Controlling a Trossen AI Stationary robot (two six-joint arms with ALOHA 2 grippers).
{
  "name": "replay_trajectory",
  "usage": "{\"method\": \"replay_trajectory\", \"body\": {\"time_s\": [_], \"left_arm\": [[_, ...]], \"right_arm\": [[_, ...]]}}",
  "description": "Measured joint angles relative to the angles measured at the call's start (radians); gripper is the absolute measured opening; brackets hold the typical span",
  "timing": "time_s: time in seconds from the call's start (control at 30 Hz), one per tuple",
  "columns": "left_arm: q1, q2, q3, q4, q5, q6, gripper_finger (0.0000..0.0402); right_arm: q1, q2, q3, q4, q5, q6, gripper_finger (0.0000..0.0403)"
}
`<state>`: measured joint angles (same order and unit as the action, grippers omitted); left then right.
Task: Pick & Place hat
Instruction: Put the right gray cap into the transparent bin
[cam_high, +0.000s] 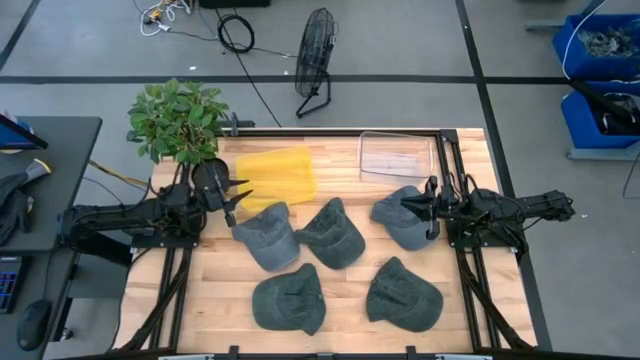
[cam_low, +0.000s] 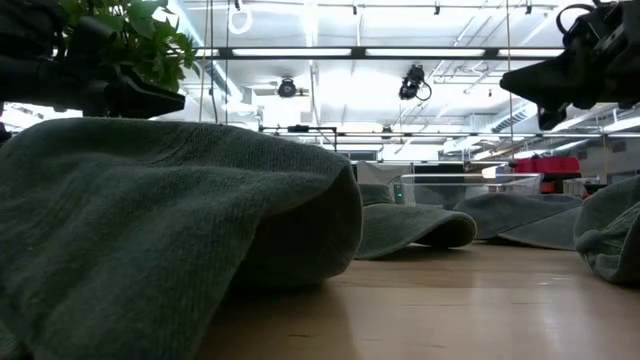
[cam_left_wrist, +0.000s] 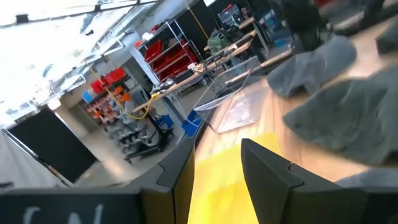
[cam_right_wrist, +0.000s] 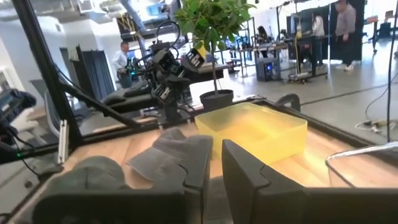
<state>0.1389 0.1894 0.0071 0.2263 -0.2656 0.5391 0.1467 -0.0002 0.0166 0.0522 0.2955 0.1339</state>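
Several grey-green hats lie crown-up on the wooden table (cam_high: 340, 285), among them one (cam_high: 268, 238) in front of the left arm and one (cam_high: 398, 218) under the right arm. My left gripper (cam_high: 236, 198) hovers open above the table, between the yellow bin (cam_high: 277, 172) and that hat; its wrist view shows the yellow bin (cam_left_wrist: 217, 180) between its fingers. My right gripper (cam_high: 420, 206) hangs raised over the right-hand hat with its fingers nearly together, touching nothing. In the low view a hat (cam_low: 150, 230) fills the foreground and both grippers are well above the table.
A clear plastic bin (cam_high: 397, 158) stands at the far edge, right of the yellow bin. A potted plant (cam_high: 178, 120) stands at the table's far left corner. Dark frame rails run along both sides of the table. A fan (cam_high: 316, 55) stands on the floor beyond it.
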Motion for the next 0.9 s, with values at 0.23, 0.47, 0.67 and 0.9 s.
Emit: {"method": "replay_trajectory", "body": {"time_s": [0.23, 0.47, 0.67, 0.9], "left_arm": [[-0.009, 0.0, 0.0, 0.088, 0.028, -0.482, 0.0135], [-0.008, 0.0, 0.0, 0.17, 0.037, -0.828, 0.0135], [-0.007, 0.0, 0.0, 0.151, -0.06, -0.741, 0.0135], [-0.007, 0.0, 0.002, 0.221, -0.023, -0.727, 0.0135]], "right_arm": [[0.0, 0.0, 0.0, 0.0, 0.0, -0.011, 0.0055], [0.0, 0.0, 0.0, 0.018, 0.0, -0.066, 0.011], [0.0, 0.0, 0.045, 0.04, 0.0, -0.123, 0.0183], [0.0, 0.076, 0.192, -0.094, -0.05, -0.179, 0.0217]]}}
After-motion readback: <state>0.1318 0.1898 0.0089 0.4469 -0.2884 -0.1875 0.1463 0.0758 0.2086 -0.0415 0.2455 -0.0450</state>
